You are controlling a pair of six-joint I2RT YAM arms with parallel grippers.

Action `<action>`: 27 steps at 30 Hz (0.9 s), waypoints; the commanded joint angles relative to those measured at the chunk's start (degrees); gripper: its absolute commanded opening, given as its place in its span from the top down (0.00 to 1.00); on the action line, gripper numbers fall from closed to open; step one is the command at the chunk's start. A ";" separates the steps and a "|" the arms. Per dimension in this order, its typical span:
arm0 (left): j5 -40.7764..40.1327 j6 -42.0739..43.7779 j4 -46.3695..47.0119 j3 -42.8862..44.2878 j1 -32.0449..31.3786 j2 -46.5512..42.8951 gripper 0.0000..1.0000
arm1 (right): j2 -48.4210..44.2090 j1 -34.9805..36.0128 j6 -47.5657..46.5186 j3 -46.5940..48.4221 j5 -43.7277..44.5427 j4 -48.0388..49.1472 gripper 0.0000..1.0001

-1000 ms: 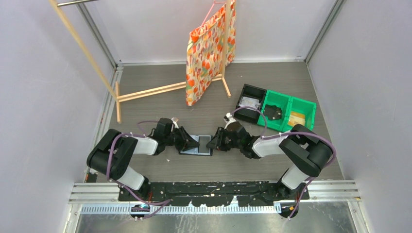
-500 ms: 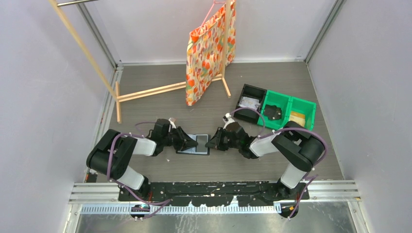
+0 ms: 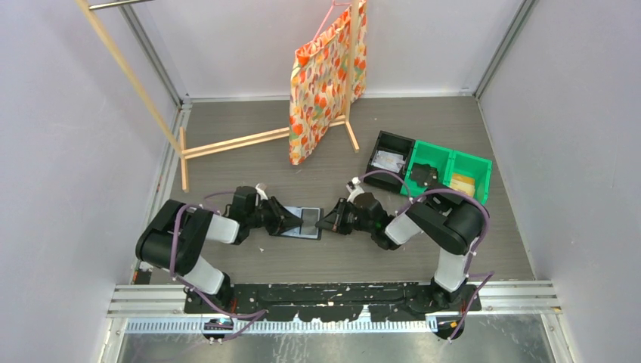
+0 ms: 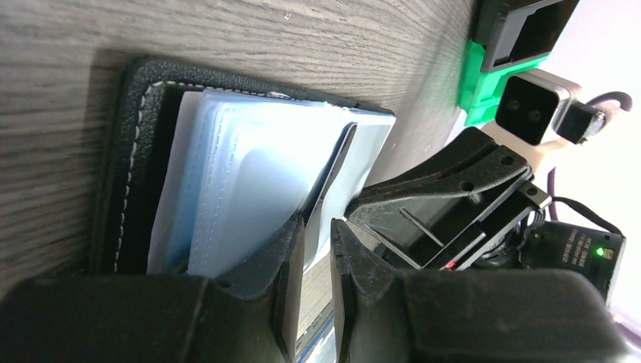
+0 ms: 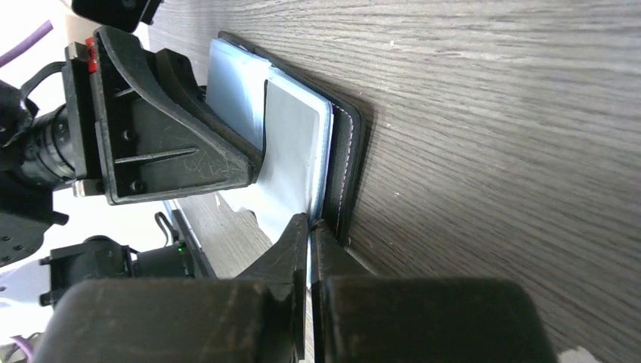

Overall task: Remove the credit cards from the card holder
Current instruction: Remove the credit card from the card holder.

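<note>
Top view: card holder [image 3: 308,220] lies open, flat on the grey wood-grain table [image 3: 340,261], about mid-table, just in front of both arm bases. Left gripper [image 3: 292,220] comes in at its 9 o'clock and right gripper [image 3: 323,223] at its 3 o'clock, both low and on the holder, tips nearly meeting. Patterned orange bag [image 3: 325,76] hangs at 12 o'clock from the holder on a wooden rack [image 3: 227,142] that runs off to 10 o'clock. A black bin [image 3: 387,144] and green bins [image 3: 453,162] sit side by side at 2 o'clock, well apart from the holder. Plain pale walls all round, metal rail at the near edge. Left wrist view: the left fingers [image 4: 291,257] show only a narrow gap, at a blue-grey pocket leaf of the holder. Black stitched cover flat on the table, the right gripper's tip touching the holder's far edge at 3 o'clock. Right wrist view: the right fingertips [image 5: 299,234] are pinched nearly together on the edge of a thin pale sheet, apparently a pocket leaf [image 5: 295,147], lying on the holder's near half just inside the black rim. The left gripper presses on the blue leaf at 9 o'clock.
</note>
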 commanded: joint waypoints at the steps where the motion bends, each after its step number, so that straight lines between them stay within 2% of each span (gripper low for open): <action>1: 2.79 3.43 1.69 0.42 0.47 2.39 0.78 | 4.79 0.04 1.17 -1.54 -4.25 5.95 0.99; 8: 5.30 8.06 -2.44 1.87 1.56 0.54 0.77 | 11.08 -3.57 6.70 -4.63 -10.02 20.54 0.99; 19: 9.03 4.54 5.97 0.73 1.99 3.81 0.80 | 10.57 -3.66 6.34 -3.69 -12.74 19.99 0.99; 23: 9.07 3.63 7.59 0.46 2.00 5.11 0.81 | 9.84 -3.65 7.10 -4.39 -12.33 19.95 0.79; 27: 8.87 3.77 7.43 0.46 2.08 5.37 0.81 | 10.83 -4.13 12.96 -5.34 -12.85 27.69 0.71</action>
